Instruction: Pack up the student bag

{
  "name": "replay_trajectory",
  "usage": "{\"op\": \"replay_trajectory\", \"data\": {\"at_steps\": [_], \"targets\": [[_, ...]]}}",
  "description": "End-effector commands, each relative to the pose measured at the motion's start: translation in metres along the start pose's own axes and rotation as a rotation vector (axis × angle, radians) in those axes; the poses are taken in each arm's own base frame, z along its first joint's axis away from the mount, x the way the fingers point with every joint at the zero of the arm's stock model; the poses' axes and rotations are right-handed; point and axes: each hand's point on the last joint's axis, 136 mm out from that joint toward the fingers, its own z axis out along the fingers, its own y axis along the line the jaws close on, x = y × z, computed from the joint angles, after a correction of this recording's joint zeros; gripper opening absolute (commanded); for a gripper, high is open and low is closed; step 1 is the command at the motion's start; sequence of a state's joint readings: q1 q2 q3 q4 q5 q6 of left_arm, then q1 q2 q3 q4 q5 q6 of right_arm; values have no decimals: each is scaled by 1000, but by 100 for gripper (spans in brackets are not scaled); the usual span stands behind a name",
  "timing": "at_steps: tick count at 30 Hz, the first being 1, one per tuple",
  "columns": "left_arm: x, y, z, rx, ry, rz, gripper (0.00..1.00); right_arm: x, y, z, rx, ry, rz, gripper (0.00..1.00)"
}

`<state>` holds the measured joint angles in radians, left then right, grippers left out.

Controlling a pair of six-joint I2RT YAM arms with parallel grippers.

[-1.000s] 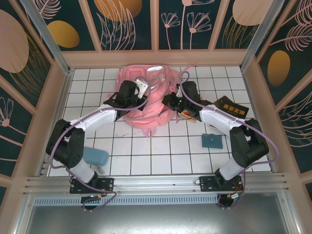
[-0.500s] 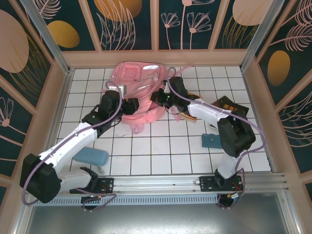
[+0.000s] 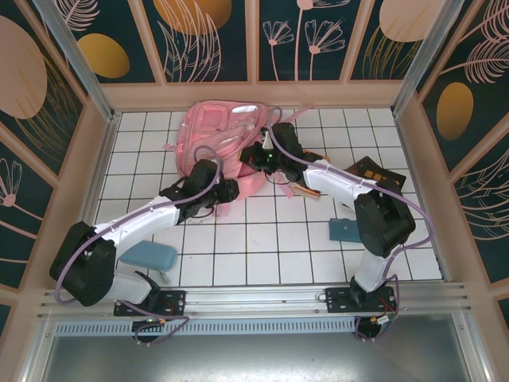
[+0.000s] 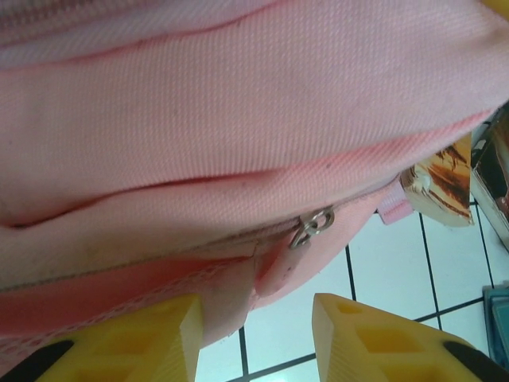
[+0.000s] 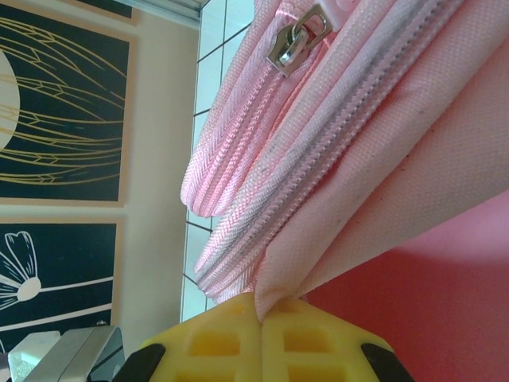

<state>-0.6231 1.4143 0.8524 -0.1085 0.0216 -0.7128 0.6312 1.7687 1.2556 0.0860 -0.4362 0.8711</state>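
Note:
The student bag (image 3: 215, 131), pink fabric, lies crumpled on the white tiled floor at the back centre. My left gripper (image 3: 229, 191) sits at its near lower edge. In the left wrist view that gripper (image 4: 254, 334) stands open, a flap of the bag (image 4: 238, 103) hanging beside the left finger (image 4: 135, 338) and a metal zip pull (image 4: 312, 227) just above. My right gripper (image 3: 256, 153) is at the bag's right side. In the right wrist view it (image 5: 261, 318) is shut on a fold of the bag (image 5: 382, 159) beside a zip line, with another zip pull (image 5: 298, 40) higher up.
A blue case (image 3: 149, 256) lies near left by the left arm's base. A teal item (image 3: 347, 231) and a dark book with yellow lettering (image 3: 374, 171) lie to the right, with brownish items (image 3: 306, 187) under the right forearm. Patterned walls enclose the floor.
The bag still lies at the back, much as before. My left gripper let go, opened and dropped to the bag's near edge. My right gripper shifted left, still pinching fabric.

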Motion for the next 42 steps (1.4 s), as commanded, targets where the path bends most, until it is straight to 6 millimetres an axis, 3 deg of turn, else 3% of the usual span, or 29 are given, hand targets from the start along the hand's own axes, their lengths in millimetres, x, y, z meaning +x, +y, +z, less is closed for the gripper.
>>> {"op": "replay_trajectory", "data": {"at_steps": [1, 10, 16, 19, 27, 33, 38, 42], "targets": [[-17, -7, 2, -24, -49, -5, 38, -5, 54, -6, -157, 0, -66, 4], [-17, -7, 4, -46, -68, 48, 31, 4, 63, -2, -198, 28, -52, 3], [-16, 10, 9, -137, -76, 53, 29, 8, 67, -2, -231, 48, -41, 3], [-18, 18, 7, -186, -84, 56, 22, 9, 65, -1, -224, 48, -40, 3], [-23, 16, -6, -183, -102, 95, 3, 2, 44, 2, -127, 7, -51, 3], [-21, 17, -12, -192, -79, 128, 2, -4, 31, 3, -52, -22, -68, 3], [-16, 29, -18, -258, -49, 173, 0, -16, 1, -3, 78, -75, -104, 2], [-12, 45, -22, -312, -23, 196, 0, -24, -21, -21, 125, -103, -119, 1]]}}
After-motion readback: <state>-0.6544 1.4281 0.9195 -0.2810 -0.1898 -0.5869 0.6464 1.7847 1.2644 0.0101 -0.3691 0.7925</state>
